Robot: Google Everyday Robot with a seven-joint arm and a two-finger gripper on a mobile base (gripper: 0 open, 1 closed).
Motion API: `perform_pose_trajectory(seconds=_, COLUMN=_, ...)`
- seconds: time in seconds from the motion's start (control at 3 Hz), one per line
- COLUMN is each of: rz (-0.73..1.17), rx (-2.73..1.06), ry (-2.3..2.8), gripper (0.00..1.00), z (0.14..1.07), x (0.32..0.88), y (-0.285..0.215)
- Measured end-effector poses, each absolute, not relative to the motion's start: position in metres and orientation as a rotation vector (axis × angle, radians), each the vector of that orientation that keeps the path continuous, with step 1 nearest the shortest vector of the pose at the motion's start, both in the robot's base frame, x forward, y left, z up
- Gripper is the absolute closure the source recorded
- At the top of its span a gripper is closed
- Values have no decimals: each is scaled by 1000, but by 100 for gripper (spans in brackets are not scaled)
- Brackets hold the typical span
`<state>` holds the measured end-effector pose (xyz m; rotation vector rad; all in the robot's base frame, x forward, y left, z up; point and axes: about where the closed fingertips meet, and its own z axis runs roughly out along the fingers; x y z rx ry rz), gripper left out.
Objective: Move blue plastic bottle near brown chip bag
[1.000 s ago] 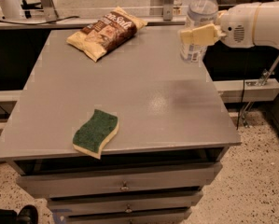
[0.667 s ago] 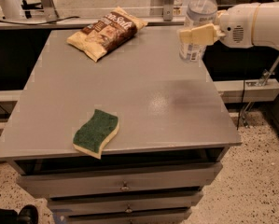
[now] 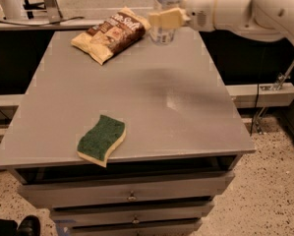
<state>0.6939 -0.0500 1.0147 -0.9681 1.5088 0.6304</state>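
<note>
The surface (image 3: pixel 186 107) is carrying the brown chip bag (image 3: pixel 112 33) far left and a sponge (image 3: pixel 101 139) near left; the claw (image 3: pixel 167 16) is gripping the blue plastic bottle (image 3: pixel 162 36) at its far edge.

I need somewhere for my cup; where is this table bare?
The widest bare stretch of the table is the middle and right, between the sponge at the front left and the back row. The back is crowded: brown chip bag, blue plastic bottle and gripper holding it.
</note>
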Motion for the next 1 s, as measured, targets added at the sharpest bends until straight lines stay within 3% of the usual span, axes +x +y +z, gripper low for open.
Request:
perform_pose_trajectory(seconds=0.67, rz=642, rx=-1166, ry=1461, gripper=100, z=977, x=765, y=57)
perform_pose_trajectory(seconds=1.0, rz=644, rx=-1229, ry=1506, gripper=100, z=947, x=784, y=75)
